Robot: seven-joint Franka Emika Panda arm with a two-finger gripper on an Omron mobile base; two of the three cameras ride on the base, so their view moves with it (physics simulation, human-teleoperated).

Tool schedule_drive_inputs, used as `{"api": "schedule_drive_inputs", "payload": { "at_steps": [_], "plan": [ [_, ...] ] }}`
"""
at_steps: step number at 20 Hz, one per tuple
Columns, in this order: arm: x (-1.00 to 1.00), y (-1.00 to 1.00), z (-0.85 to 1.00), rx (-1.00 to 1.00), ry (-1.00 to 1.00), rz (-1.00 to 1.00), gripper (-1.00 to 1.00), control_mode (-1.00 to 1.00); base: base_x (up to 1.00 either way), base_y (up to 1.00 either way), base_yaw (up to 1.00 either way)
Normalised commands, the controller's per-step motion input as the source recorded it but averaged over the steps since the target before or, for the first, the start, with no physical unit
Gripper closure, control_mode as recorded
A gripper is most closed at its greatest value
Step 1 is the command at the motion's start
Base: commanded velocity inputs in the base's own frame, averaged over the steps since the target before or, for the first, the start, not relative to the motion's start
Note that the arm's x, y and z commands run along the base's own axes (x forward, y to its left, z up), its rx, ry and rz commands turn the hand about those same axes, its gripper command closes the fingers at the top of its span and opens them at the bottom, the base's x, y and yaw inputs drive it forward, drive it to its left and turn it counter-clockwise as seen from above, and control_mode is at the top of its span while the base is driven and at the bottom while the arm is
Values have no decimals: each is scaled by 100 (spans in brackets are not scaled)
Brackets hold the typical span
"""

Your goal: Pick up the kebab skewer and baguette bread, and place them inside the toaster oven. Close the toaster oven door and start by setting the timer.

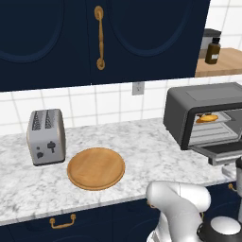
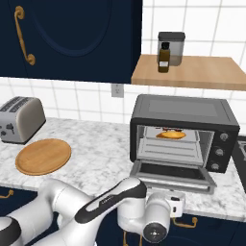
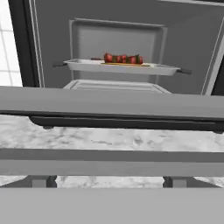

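Observation:
The toaster oven (image 2: 182,110) stands on the counter with its door (image 2: 173,172) dropped flat open. Inside, on a tray (image 3: 83,65), lie the kebab skewer (image 3: 123,58) with its red and dark chunks and the golden baguette bread (image 2: 171,135) right beside it. From the left the baguette bread (image 1: 207,118) shows through the oven mouth. My gripper (image 2: 176,202) hangs low in front of the counter edge, just below the door. The hand view looks up past the door's bar handle (image 3: 109,162) and the edge-on door (image 3: 109,105) into the oven. My fingers are only partly hidden.
A silver two-slot toaster (image 1: 46,136) and a round wooden board (image 1: 96,168) sit on the marble counter to the left. Oven knobs (image 2: 222,137) line its right side. A wooden shelf above holds a brown bottle (image 2: 164,57) and a canister (image 2: 171,43). Dark cabinets hang overhead.

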Motion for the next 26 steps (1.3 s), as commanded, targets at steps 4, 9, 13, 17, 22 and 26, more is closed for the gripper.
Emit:
{"api": "schedule_drive_inputs", "payload": {
  "at_steps": [4, 9, 13, 17, 22, 26],
  "plan": [
    [26, 4, 39, 0, -5, 0, -100, -100, 0, 0, 0],
    [33, 1, 37, 0, -2, 0, -100, -100, 0, 0, 0],
    [38, 0, 35, 0, 0, 0, -100, -100, 0, 0, 0],
    [29, 0, 37, 0, -1, 0, -100, -100, 0, 0, 0],
    [25, 0, 31, 0, -3, 0, -100, -100, 0, 0, 0],
    [27, 0, 23, 0, 0, 0, -100, -100, 0, 0, 0]
  ]
}}
